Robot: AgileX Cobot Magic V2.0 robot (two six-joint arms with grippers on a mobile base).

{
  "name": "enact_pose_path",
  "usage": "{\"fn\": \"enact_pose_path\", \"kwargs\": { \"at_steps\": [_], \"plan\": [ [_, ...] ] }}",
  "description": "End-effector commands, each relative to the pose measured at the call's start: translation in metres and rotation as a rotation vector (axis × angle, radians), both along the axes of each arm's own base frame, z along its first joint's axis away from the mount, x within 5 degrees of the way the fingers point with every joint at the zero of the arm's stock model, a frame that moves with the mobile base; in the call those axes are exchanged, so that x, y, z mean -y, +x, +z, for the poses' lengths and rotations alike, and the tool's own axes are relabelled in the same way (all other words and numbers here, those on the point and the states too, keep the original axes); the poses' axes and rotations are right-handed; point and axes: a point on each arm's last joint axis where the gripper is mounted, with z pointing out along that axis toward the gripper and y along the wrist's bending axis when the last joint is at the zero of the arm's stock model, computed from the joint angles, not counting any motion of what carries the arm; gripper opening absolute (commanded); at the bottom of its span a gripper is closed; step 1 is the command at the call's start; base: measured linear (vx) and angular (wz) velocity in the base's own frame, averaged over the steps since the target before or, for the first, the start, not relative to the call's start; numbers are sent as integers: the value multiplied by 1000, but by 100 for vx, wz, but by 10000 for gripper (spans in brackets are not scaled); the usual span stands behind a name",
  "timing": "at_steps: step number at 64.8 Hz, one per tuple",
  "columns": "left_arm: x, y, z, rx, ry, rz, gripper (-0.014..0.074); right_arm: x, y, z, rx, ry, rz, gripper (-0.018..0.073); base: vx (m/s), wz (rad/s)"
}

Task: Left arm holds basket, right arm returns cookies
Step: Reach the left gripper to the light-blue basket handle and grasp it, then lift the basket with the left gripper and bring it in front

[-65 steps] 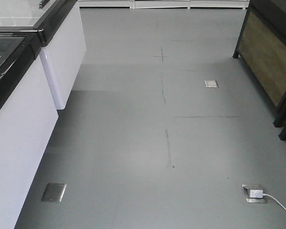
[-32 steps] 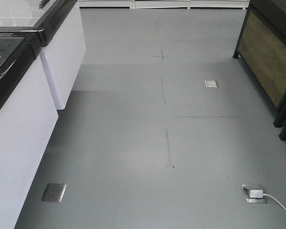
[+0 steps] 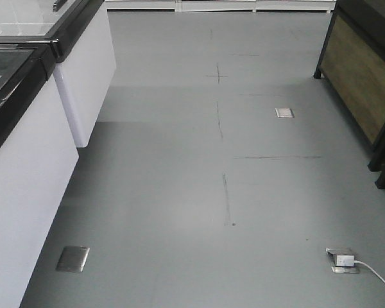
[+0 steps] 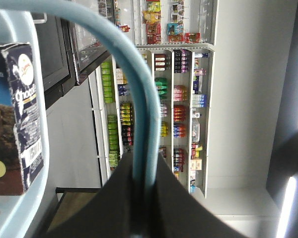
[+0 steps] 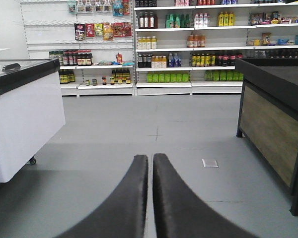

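Your basket [image 4: 41, 171] holds the cookies box [image 4: 15, 114] against its rim, and your left gripper [image 4: 143, 161] is clamped on the hoop handle [image 4: 139, 94]. Your right gripper [image 5: 150, 161] has its 2 fingers [image 5: 131, 203] pressed together above the floor [image 5: 114, 139], with a white counter [image 5: 25, 114] to the left and stocked shelves [image 5: 188, 49] ahead.

Your left gripper [image 4: 141, 181] is clamped on the light blue hoop handle [image 4: 139, 89] of the basket [image 4: 43, 148]. The handle runs straight between its two black fingers and arcs away over the basket's rounded rim. In the left wrist view you see the cookies [image 4: 12, 114] inside the basket, close against that rim. It is a dark navy box with white "Choco" lettering, a chocolate cookie picture and a barcode on its narrow side. Your right gripper [image 5: 150, 173] holds nothing, and its two black fingers are drawn together with only a thin slit between them.
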Motion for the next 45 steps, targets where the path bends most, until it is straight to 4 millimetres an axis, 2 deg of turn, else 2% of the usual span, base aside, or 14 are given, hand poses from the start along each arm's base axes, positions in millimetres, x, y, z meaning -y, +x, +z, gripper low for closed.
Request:
{"fn": "enact_pose_path", "kwargs": {
  "at_steps": [1, 13, 19, 31, 45],
  "plan": [
    [28, -3, 73, 218, 89, -42, -6, -1, -1, 1, 65, -13, 9, -11, 0, 0],
    [75, 15, 128, 326, 222, -185, -6, -1, -1, 1, 65, -13, 9, -11, 0, 0],
    [111, 26, 149, 382, 284, -305, -6, -1, -1, 1, 65, -13, 9, -11, 0, 0],
    [189, 49, 160, 450, 327, -549, -6, -1, -1, 1, 65, -13, 9, -11, 0, 0],
    [284, 58, 148, 510, 368, -800, -6, -1, -1, 1, 65, -13, 9, -11, 0, 0]
  ]
}}
